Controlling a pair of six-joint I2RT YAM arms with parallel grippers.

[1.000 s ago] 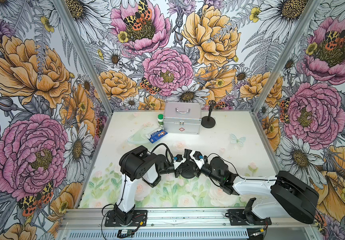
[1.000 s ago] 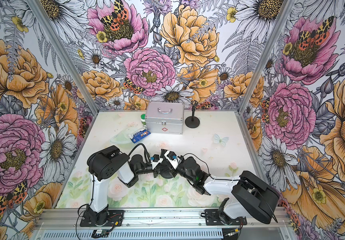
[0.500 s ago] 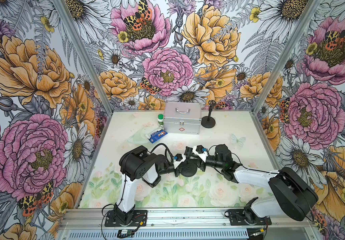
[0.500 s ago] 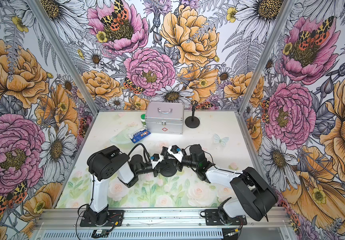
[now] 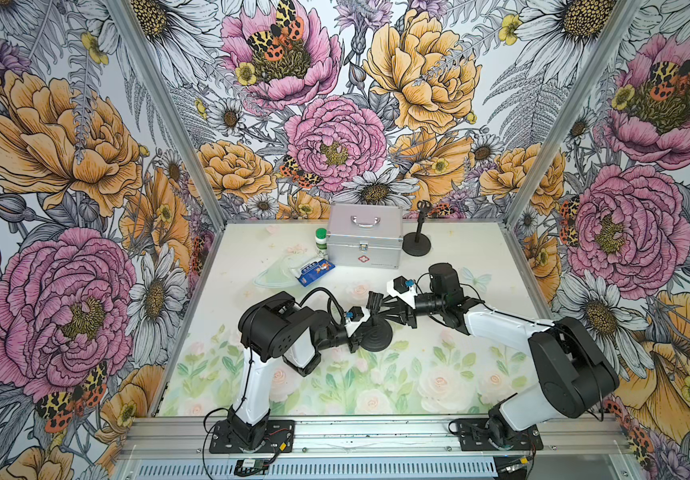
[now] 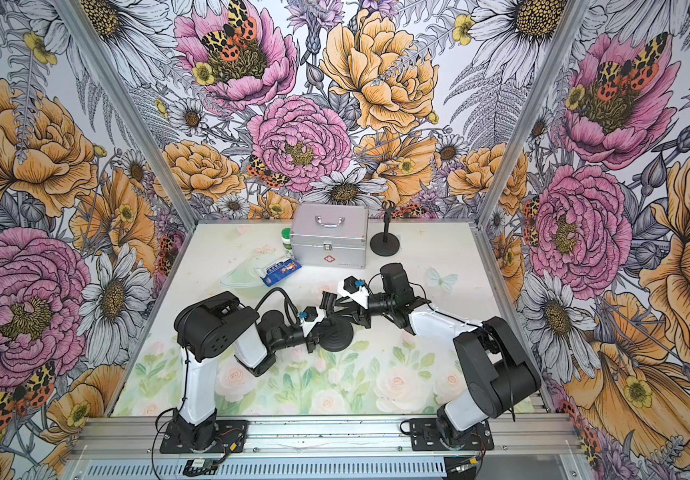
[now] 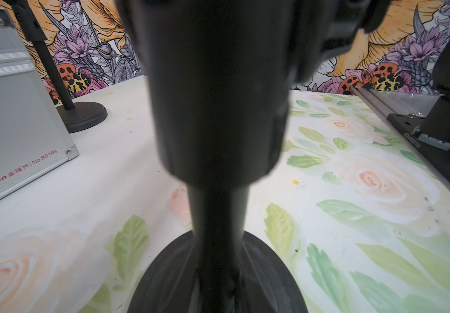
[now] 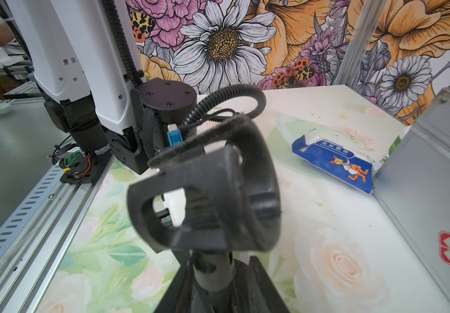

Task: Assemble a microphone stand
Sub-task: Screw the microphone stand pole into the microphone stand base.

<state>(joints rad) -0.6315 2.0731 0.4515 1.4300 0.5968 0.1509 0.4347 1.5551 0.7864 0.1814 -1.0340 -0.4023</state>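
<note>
Evidently the microphone stand (image 5: 378, 343) is upright at the middle of the surface (image 5: 439, 374), with its round base (image 7: 267, 276) flat on the floral mat. The left gripper (image 5: 363, 331) comes in low from 9 o'clock, its fingers closed on the pole (image 7: 218, 216) just above the base. I judge this grip is there to brace the stand against turning or tipping.

The right gripper (image 5: 383, 311) reaches in from 3 o'clock, higher up, at the neck just under the microphone clip (image 8: 207, 195). That clip is probably the part being fitted. Its fingers (image 8: 264, 290) flank the neck, but they stand clear of it.

Near the back edge at 1 o'clock, a second, finished stand (image 5: 417, 243) sits beside the aluminium first-aid case (image 5: 364, 243) at 12 o'clock. Both are well apart from the work.
</note>
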